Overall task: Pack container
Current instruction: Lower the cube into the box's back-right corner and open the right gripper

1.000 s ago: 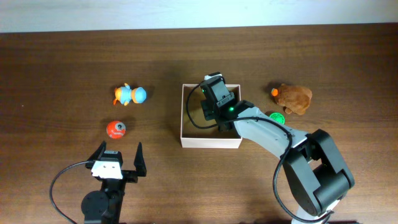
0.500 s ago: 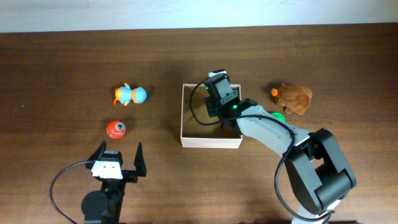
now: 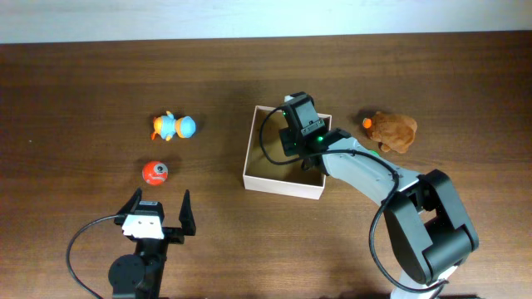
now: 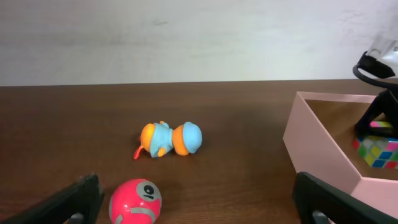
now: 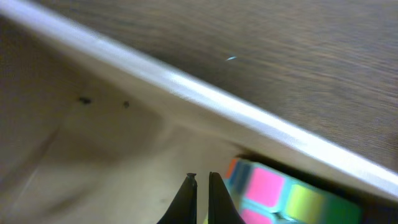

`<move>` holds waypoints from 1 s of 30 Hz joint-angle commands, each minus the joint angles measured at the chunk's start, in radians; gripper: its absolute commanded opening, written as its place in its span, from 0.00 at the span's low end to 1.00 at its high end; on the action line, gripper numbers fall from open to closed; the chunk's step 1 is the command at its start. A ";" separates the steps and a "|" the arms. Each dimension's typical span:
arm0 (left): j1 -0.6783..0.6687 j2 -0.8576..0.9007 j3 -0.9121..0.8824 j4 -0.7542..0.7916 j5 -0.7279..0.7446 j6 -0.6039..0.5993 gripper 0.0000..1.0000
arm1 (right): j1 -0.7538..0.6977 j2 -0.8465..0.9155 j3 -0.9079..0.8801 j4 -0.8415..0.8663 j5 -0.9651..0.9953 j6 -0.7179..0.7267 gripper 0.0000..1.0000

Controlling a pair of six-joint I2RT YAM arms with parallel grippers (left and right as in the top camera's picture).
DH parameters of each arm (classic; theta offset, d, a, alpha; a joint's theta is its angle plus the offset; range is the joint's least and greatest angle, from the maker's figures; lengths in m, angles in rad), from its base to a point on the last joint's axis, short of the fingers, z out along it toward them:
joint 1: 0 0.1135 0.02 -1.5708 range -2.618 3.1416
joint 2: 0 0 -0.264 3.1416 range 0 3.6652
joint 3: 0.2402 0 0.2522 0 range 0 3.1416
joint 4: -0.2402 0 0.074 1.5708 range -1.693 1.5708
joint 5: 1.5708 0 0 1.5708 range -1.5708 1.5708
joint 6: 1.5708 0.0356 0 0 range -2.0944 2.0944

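Observation:
The container [image 3: 281, 186] is a shallow white-walled box with a tan inside at the table's middle; it also shows in the left wrist view [image 4: 317, 149] and the right wrist view [image 5: 205, 102]. My right gripper [image 3: 293, 154] is down inside it, its fingers [image 5: 203, 177] shut with nothing between them. A multicoloured cube [image 5: 267, 190] lies in the box just right of those fingers, also seen from the left wrist [image 4: 376, 149]. My left gripper [image 3: 158, 203] is open and empty near the front left [image 4: 196, 193].
A blue and orange toy [image 3: 174, 126] [image 4: 169, 139] and a red ball [image 3: 155, 172] [image 4: 135, 200] lie left of the box. A brown plush toy [image 3: 391, 131] lies to its right. The right arm's black cable loops over the box.
The box has slid a little to the right and turned slightly, with my right gripper inside it moving right too. The left arm has not moved.

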 commanded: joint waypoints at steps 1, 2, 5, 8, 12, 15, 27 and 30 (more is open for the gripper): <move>-0.003 -0.009 -0.006 0.000 -0.007 0.016 0.99 | 0.003 0.008 0.016 -0.010 -0.122 -0.034 0.04; -0.003 -0.009 -0.006 0.000 -0.007 0.016 0.99 | 0.010 0.008 0.016 -0.014 -0.151 -0.053 0.04; -0.003 -0.009 -0.006 0.000 -0.007 0.016 0.99 | 0.046 0.008 0.016 -0.036 -0.178 -0.082 0.04; -0.003 -0.009 -0.006 0.000 -0.007 0.016 0.99 | 0.084 0.008 0.016 -0.057 -0.185 -0.102 0.04; -0.003 -0.009 -0.006 0.000 -0.008 0.016 0.99 | 0.126 0.008 0.018 -0.071 -0.189 -0.125 0.04; -0.003 -0.009 -0.006 0.000 -0.008 0.016 0.99 | 0.149 0.008 0.030 -0.087 -0.192 -0.129 0.04; -0.003 -0.009 -0.006 0.000 -0.007 0.016 0.99 | 0.199 0.008 0.034 -0.103 -0.242 -0.134 0.04; -0.003 -0.009 -0.006 0.000 -0.007 0.016 0.99 | 0.208 0.008 0.034 -0.111 -0.253 -0.144 0.04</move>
